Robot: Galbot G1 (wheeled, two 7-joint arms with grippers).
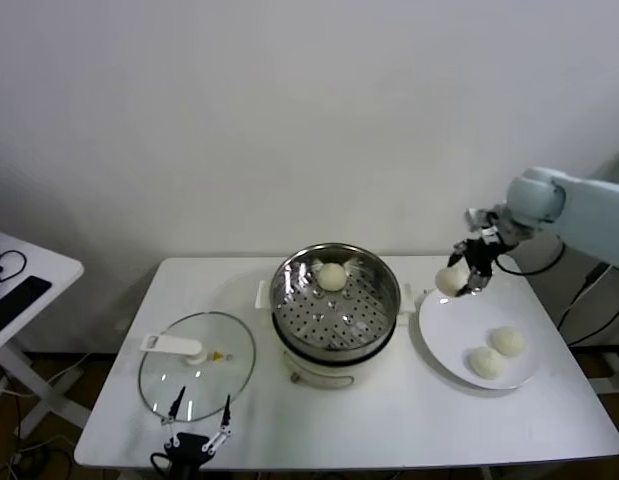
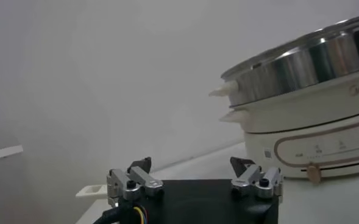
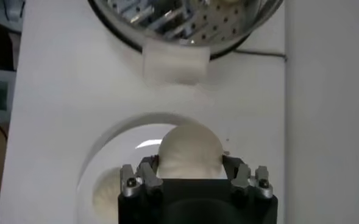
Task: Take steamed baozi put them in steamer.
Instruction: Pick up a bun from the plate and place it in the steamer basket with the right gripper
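Head view: right end effector (image 1: 467, 278) raised over the near-steamer edge of the white plate (image 1: 444, 345), pinching one steamed baozi (image 1: 451, 280) clear of the surface. Two more baozi (image 1: 497, 351) resting on the plate, a fourth (image 1: 332, 276) already inside the steamer (image 1: 374, 330) at tabletop (image 1: 389, 420) centre. Left end effector (image 1: 197, 437) parked low by the glass lid (image 1: 234, 370), fingers spread.

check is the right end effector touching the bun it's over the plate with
Touching. The right wrist view shows the right end effector with its fingers pressed against both sides of the baozi.
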